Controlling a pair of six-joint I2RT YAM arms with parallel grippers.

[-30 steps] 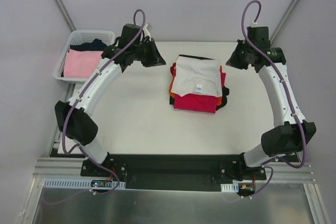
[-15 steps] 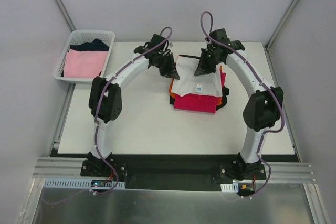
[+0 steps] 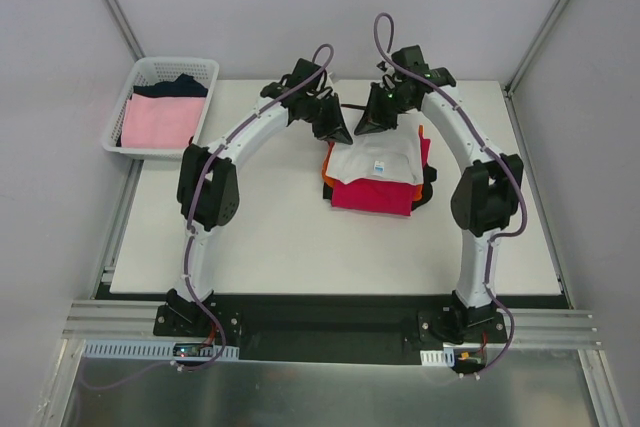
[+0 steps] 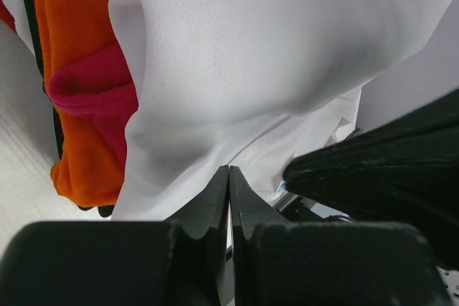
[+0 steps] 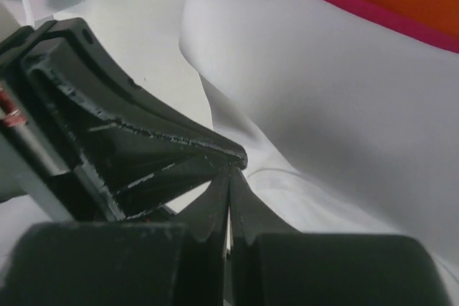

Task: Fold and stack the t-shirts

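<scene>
A white t-shirt [image 3: 375, 162] lies on top of a stack with a magenta-red t-shirt [image 3: 370, 195], an orange one [image 3: 326, 175] and a black one [image 3: 430, 187] under it. My left gripper [image 3: 344, 136] and right gripper [image 3: 363, 130] meet tip to tip at the stack's far left corner. Both are shut on nothing, above the white t-shirt, which lies flat on the stack. The left wrist view shows the left gripper [image 4: 229, 170] shut and empty above the white t-shirt [image 4: 272, 55], beside orange cloth [image 4: 72, 48]. The right gripper [image 5: 229, 171] is shut and empty above the same white t-shirt [image 5: 323, 105] in its wrist view.
A white lattice basket [image 3: 170, 67] stands off the table's far left corner, holding a pale pink t-shirt [image 3: 158, 122] and a navy one [image 3: 180, 87]. Grey walls close in behind and at both sides. Both arms arch over the table towards the stack.
Both arms swung inward from either side of the stack to above its far left part. The left gripper stayed shut. The white t-shirt still lies flat on the stack.
</scene>
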